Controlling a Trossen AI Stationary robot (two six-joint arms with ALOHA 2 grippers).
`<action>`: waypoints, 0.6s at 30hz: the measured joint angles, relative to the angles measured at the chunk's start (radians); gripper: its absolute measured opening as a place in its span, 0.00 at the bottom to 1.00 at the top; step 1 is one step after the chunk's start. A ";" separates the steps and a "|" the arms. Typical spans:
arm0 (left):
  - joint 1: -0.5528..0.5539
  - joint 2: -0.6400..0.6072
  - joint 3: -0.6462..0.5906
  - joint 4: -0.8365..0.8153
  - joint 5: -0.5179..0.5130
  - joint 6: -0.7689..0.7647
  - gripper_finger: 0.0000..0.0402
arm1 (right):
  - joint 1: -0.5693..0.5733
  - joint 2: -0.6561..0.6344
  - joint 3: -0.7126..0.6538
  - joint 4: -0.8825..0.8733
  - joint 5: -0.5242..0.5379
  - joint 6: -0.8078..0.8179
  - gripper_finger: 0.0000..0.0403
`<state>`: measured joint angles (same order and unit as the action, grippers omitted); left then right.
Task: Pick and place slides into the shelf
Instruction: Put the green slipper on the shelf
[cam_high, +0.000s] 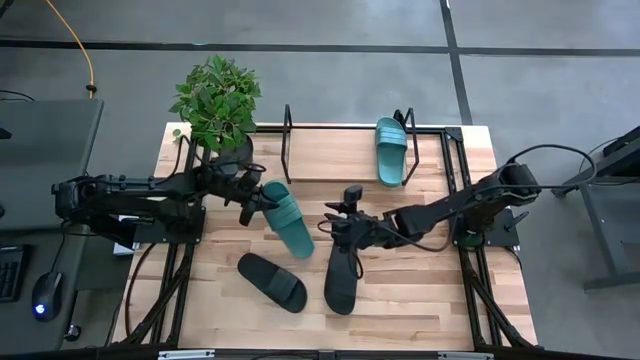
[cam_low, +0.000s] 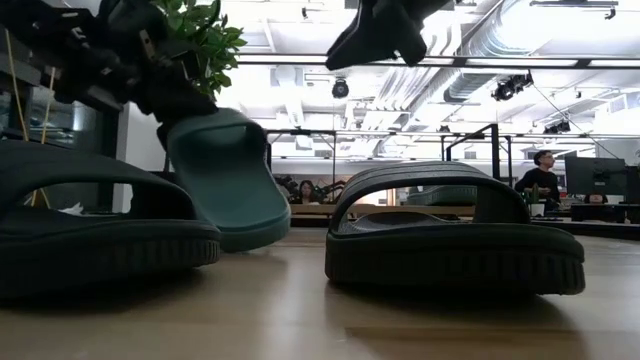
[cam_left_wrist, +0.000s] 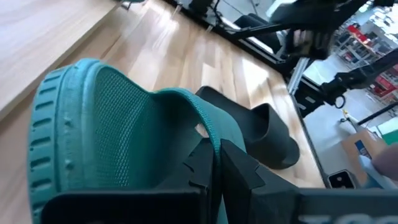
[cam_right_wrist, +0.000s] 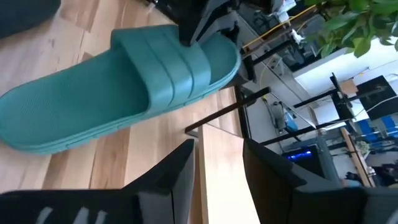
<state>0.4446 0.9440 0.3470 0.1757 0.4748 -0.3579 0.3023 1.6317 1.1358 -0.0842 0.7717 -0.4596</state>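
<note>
My left gripper is shut on a teal slide, which also shows in the right wrist view and, tilted, in the low view. My right gripper is open and holds nothing; it hovers over the table's middle, above the far end of a black slide lying flat. A second black slide lies sole-down nearer the front. The other teal slide rests flat on the shelf board, between its black loop frames. My left gripper pinches a thin teal edge at the slide's strap end between its two fingers, coming level from the table's left. That end is raised and the slide slopes down toward the near edge. Whether its low end touches the table, I cannot tell.
A potted plant stands at the table's far left corner, beside the shelf's left frame. The shelf board is bare left of the teal slide. Black rails run along both table sides. People sit at desks far behind.
</note>
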 joint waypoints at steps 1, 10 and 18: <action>0.000 0.000 0.006 -0.001 0.009 0.008 0.02 | 0.000 0.006 0.000 0.002 0.000 -0.008 0.31; 0.000 0.000 0.037 -0.007 0.041 0.014 0.04 | 0.017 0.094 0.020 0.131 0.014 -0.155 0.31; 0.000 -0.004 0.040 0.008 0.073 0.014 0.04 | 0.058 0.220 0.140 0.133 0.099 -0.282 0.31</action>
<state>0.4445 0.9401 0.3866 0.1837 0.5475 -0.3443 0.3603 1.8513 1.2755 0.0484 0.8710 -0.7421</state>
